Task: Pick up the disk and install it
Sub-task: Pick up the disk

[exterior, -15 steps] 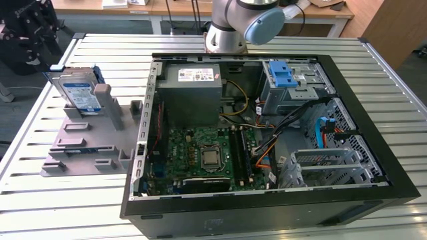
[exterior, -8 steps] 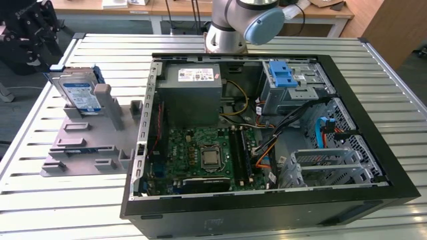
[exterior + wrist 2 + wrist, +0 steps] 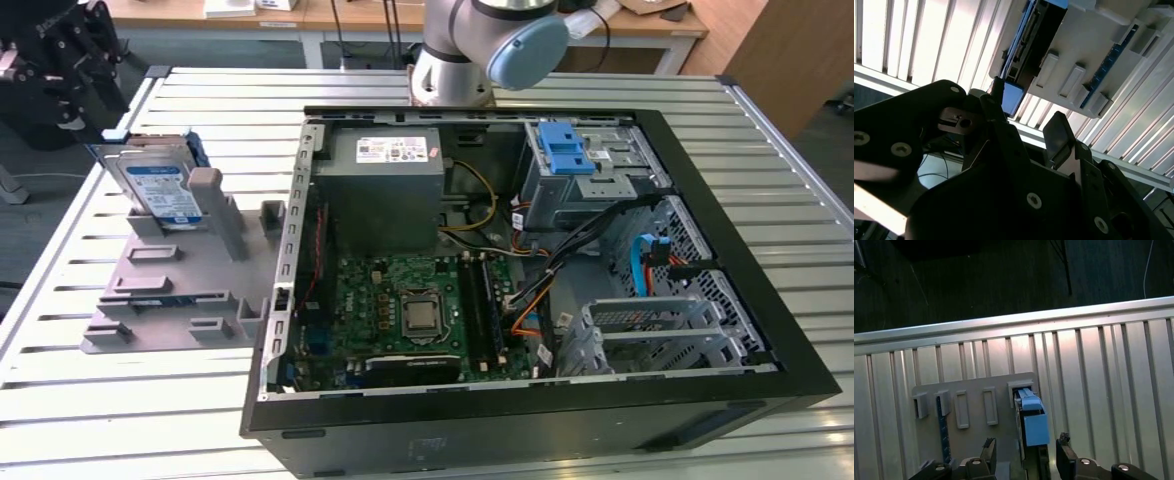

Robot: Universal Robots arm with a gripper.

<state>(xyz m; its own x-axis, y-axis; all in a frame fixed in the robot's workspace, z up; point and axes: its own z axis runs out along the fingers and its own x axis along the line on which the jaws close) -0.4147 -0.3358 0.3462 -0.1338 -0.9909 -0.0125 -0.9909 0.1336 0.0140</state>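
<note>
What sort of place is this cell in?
Probably a robotics lab workbench set up for PC assembly: a slatted metal table, an open computer case and a grey fixture holding the disk.

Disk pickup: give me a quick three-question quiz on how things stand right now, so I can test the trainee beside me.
1. True or false: the disk is already installed inside the computer case.
2. Choose one. In the first wrist view, the gripper is: A) shut on the disk; B) open, above the disk and not holding it; C) shut on a cable.
3. Fill in: the disk stands on edge in the grey ____ on the exterior view's left.

Key:
1. False. It stands outside the case.
2. B.
3. holder.
</note>
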